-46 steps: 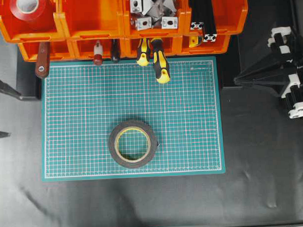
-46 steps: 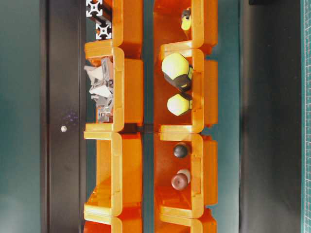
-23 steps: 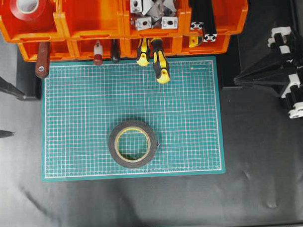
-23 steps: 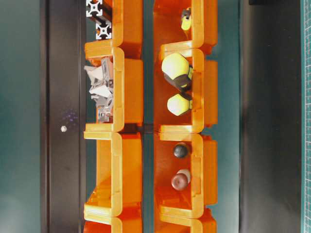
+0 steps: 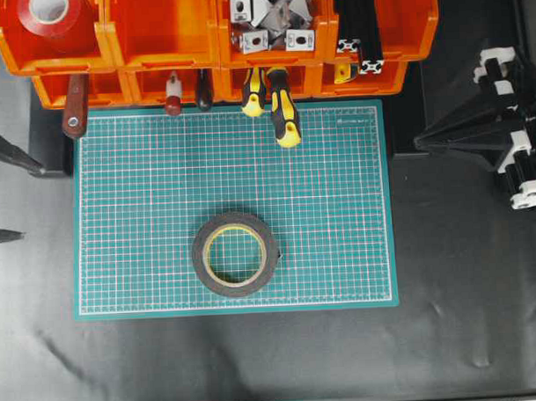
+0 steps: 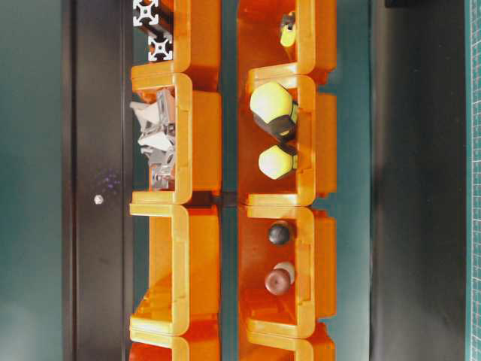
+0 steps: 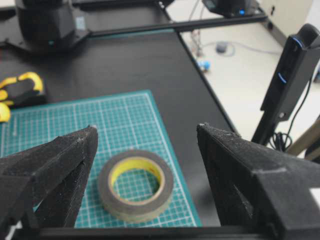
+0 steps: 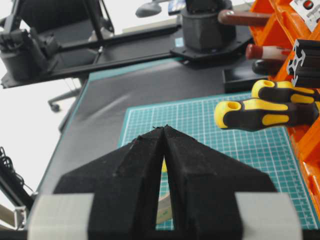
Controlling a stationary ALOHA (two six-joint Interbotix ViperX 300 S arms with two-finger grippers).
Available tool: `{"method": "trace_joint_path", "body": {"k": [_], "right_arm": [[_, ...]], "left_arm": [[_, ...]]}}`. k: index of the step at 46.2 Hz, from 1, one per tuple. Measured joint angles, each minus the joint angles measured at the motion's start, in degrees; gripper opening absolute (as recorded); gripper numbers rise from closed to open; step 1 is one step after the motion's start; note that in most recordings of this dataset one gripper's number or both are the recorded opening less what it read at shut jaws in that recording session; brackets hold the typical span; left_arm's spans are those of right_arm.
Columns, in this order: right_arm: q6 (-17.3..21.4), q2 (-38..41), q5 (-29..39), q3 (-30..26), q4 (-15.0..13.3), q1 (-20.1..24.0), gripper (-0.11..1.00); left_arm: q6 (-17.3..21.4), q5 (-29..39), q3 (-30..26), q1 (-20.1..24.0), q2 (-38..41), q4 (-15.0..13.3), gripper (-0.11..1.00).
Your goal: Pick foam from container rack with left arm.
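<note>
We are finding no text, brand or number that we can read in any view. A faint pale mark is sitting near the far right corner of the green cutting mat (image 5: 95, 299), too small to decipher.

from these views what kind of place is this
Probably a workshop bench: bright orange plastic bins holding yellow-and-black-handled screwdrivers and metal brackets, above a green gridded cutting mat.

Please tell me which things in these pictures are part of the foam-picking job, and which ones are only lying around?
Part of the job:
foam roll, flat on the green mat
orange bin rack
left gripper, open

Only lying around:
red tape roll in a top bin
yellow-handled screwdrivers
metal brackets
right gripper, shut
</note>
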Motion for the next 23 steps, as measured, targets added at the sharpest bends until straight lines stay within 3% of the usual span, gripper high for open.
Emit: {"method": "trace_joint_path", "body": {"k": [23], "right_arm": [[0.0, -0.4, 0.1, 0.0, 0.1, 0.0, 0.00]], "left_arm": [[0.0, 0.0, 0.6, 0.1, -0.4, -0.1, 0.77]]}}
